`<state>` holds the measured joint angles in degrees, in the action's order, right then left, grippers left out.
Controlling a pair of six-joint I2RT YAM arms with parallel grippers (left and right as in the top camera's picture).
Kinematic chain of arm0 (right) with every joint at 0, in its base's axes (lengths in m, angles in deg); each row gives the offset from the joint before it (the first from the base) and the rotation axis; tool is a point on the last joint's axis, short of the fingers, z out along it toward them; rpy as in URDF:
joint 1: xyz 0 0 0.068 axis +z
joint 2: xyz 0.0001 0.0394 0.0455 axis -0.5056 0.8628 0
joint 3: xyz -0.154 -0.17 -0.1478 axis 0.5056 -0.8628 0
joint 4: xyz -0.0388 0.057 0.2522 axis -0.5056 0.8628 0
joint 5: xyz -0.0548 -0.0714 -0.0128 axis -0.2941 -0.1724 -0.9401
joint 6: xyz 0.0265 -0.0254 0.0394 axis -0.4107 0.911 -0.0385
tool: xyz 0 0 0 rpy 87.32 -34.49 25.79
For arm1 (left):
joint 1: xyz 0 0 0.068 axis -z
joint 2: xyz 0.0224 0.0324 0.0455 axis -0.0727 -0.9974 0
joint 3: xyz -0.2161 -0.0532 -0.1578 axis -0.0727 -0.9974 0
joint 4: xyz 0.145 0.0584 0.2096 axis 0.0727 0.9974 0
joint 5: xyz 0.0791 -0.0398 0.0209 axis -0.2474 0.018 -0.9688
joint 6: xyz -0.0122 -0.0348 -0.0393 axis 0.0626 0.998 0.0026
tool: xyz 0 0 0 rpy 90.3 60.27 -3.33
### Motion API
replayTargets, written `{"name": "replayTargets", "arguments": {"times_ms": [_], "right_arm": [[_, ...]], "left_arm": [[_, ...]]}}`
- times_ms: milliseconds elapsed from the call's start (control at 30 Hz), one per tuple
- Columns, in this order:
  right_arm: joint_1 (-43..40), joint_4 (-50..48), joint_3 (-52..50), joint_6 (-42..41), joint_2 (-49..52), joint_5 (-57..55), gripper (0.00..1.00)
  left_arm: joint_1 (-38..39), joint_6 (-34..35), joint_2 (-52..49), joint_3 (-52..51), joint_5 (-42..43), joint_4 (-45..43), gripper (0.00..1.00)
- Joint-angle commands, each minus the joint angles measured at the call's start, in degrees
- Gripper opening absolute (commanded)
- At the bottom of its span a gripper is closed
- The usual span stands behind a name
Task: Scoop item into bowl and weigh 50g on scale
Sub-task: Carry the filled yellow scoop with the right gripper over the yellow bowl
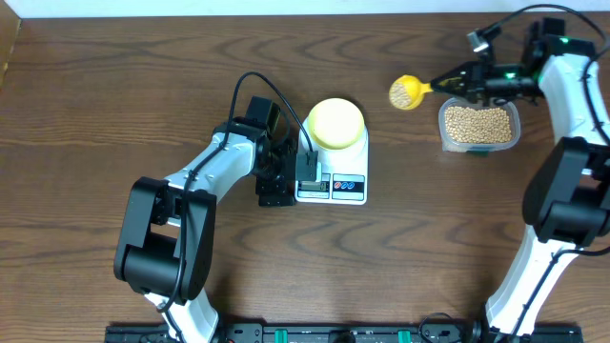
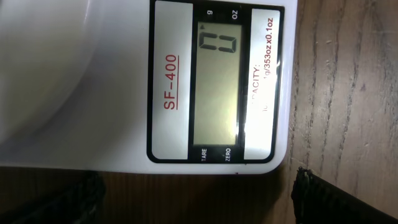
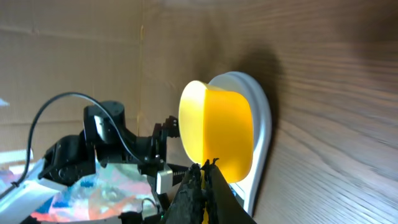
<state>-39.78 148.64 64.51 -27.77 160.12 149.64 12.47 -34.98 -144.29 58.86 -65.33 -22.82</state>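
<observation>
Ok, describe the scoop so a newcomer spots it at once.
Find the clear tub of beans at the overhead view's right. Left of it, the right gripper holds the scoop. It is bright yellow, long-handled and full of beans, unlike the paler bowl on the scale.

Two YAM arms — white shells, black joints.
Left arm and right arm: white link covers, bulky black motor housings at elbow and base. Thin black cable loops over the left wrist; small green lights glow on the right one. Fingers black, ribbed texture.
</observation>
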Motion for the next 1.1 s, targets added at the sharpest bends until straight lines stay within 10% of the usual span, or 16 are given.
{"name": "replayTargets", "arguments": {"times_ms": [0, 1067], "right_arm": [[2.6, -0.5, 0.1, -0.6, 0.2, 2.7, 0.01], [18.3, -10.8, 0.1, 2.8, 0.2, -5.2, 0.01]], "left_arm": [[0.0, 0.5, -0.3, -0.7, 2.1, 0.0, 0.98], [0.0, 0.5, -0.3, -0.7, 2.1, -0.1, 0.98]]}}
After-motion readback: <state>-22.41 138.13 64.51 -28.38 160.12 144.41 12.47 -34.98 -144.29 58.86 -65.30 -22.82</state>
